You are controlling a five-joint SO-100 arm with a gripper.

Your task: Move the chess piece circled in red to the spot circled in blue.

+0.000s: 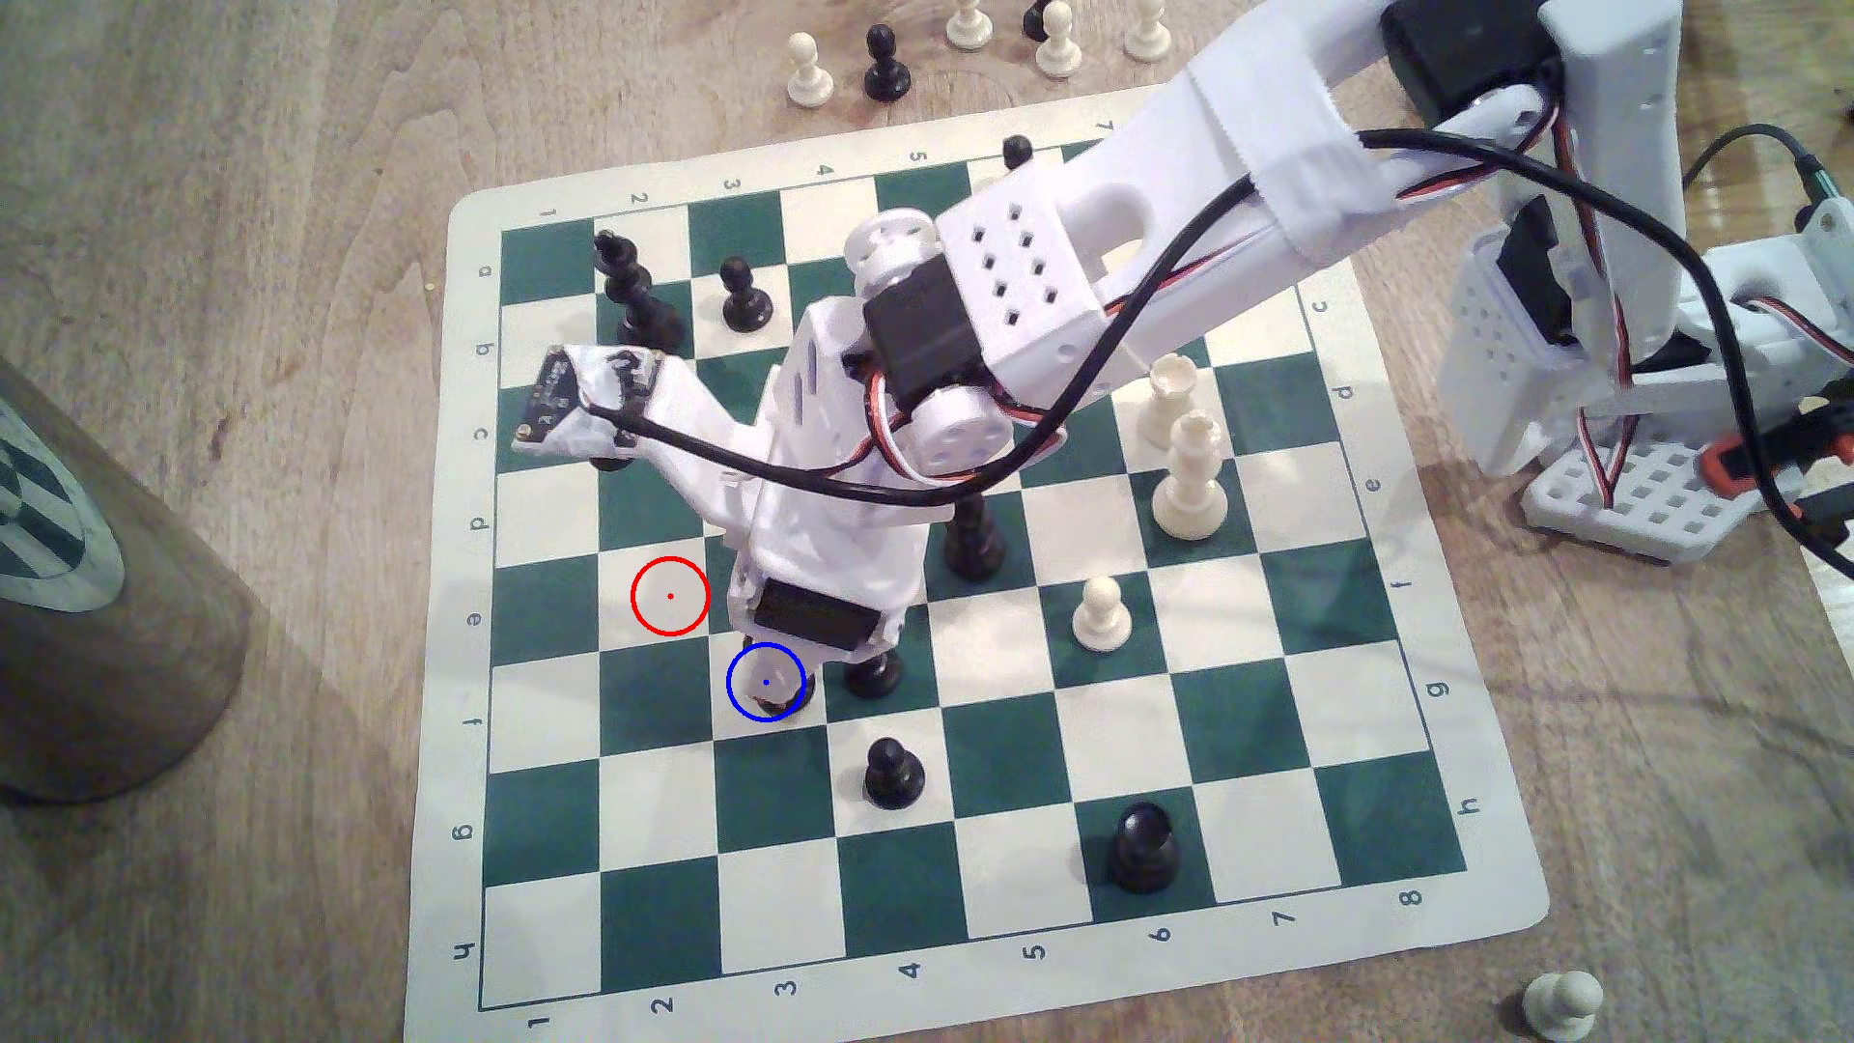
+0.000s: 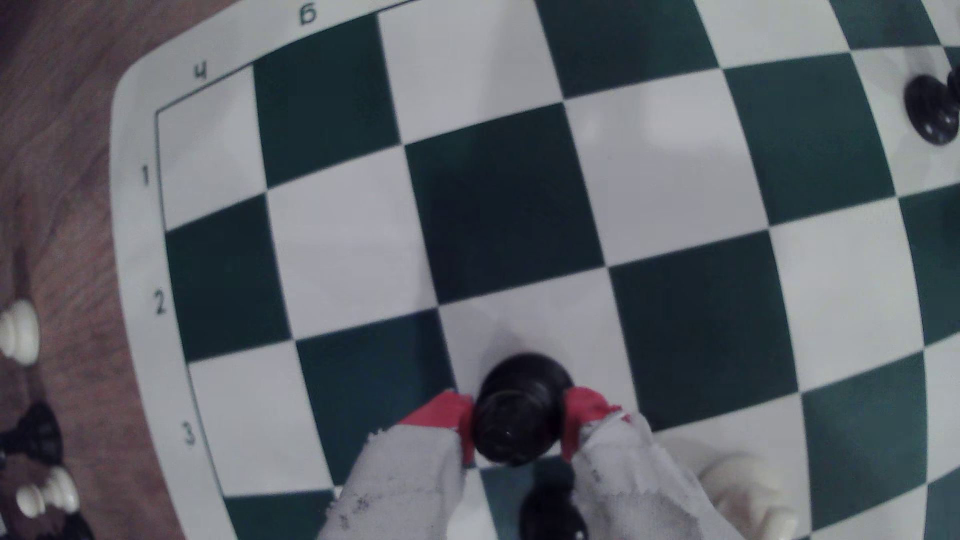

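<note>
Wrist view: hand clamped on chess piece; board margin reads 1, 2, 3.

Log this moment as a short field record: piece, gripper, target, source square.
piece: the chess piece, black, upright between the red-tipped fingers
gripper: the gripper shut on the chess piece
target: the spot, blue ring, partly covered by the gripper
source: the red-ringed square, bare
contact with board: cannot tell

A wooden table carries the chess mat and stray pawns.
</note>
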